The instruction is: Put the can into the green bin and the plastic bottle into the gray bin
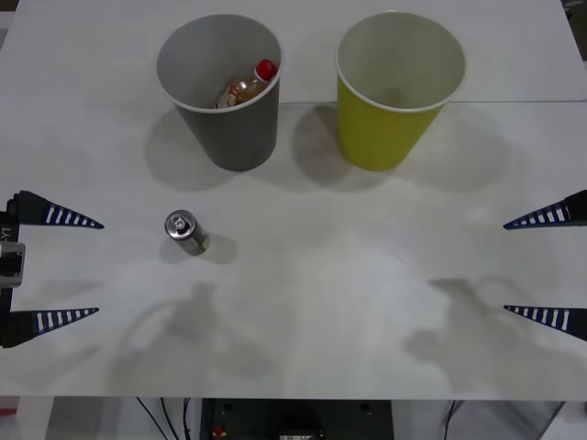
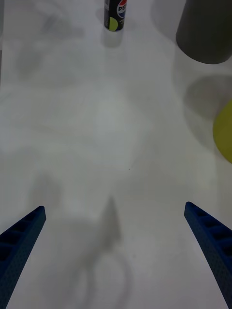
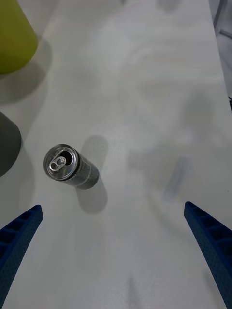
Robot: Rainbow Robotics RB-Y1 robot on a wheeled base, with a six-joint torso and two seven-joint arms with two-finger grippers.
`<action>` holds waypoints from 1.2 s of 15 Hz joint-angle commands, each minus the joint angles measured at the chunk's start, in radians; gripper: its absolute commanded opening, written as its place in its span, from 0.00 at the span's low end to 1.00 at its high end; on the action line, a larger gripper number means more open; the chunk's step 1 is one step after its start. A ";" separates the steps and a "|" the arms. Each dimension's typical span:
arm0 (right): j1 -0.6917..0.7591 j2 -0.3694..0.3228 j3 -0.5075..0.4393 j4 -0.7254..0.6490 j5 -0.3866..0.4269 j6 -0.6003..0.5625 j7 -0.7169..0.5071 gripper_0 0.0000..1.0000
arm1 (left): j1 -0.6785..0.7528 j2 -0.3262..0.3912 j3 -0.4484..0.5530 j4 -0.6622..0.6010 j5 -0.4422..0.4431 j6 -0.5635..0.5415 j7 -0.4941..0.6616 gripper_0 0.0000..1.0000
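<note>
**Both grippers wide open and holding nothing; can on the table, bottle in the gray bin**

My left gripper (image 1: 87,268) sits at the left edge of the table (image 1: 321,302), low over the near half. Its jaws are spread wide, the two blue ribbed fingers (image 1: 64,217) well apart, with nothing between them and nothing touching them. In my left wrist view the same gripper (image 3: 113,227) frames bare tabletop, its fingertips at the two corners.

My right gripper (image 1: 515,268) mirrors it at the right edge, jaws equally wide and gripping nothing. From my right wrist view that gripper (image 2: 115,224) also brackets bare table.

The can (image 1: 184,231) stands upright on the table, pull-tab top up, to the right of my left gripper and a little beyond its fingertips, apart from them. It is nearer to me than the gray bin (image 1: 220,92) and well apart from it. My left wrist view shows the can (image 3: 70,166) standing alone with its shadow beside it; my right wrist view catches it (image 2: 114,14) far across the table.

The plastic bottle (image 1: 248,85) lies tilted inside the gray bin, red cap uppermost. The green bin (image 1: 397,87) stands upright just right of the gray bin, the two close but not touching, both at the far side of the table.
</note>
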 commanded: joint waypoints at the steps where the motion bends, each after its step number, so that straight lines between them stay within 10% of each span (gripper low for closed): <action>1: 0.000 0.000 0.000 0.000 0.000 0.000 0.000 1.00 | 0.000 0.000 0.000 0.000 0.000 0.000 0.000 1.00; 11: 0.000 0.000 0.000 0.000 0.000 0.000 0.000 1.00 | -0.022 -0.076 -0.018 0.096 0.020 -0.007 0.054 1.00; 18: 0.000 0.000 0.000 0.000 0.000 0.000 0.000 1.00 | -0.039 -0.091 -0.150 0.265 0.267 0.147 0.041 1.00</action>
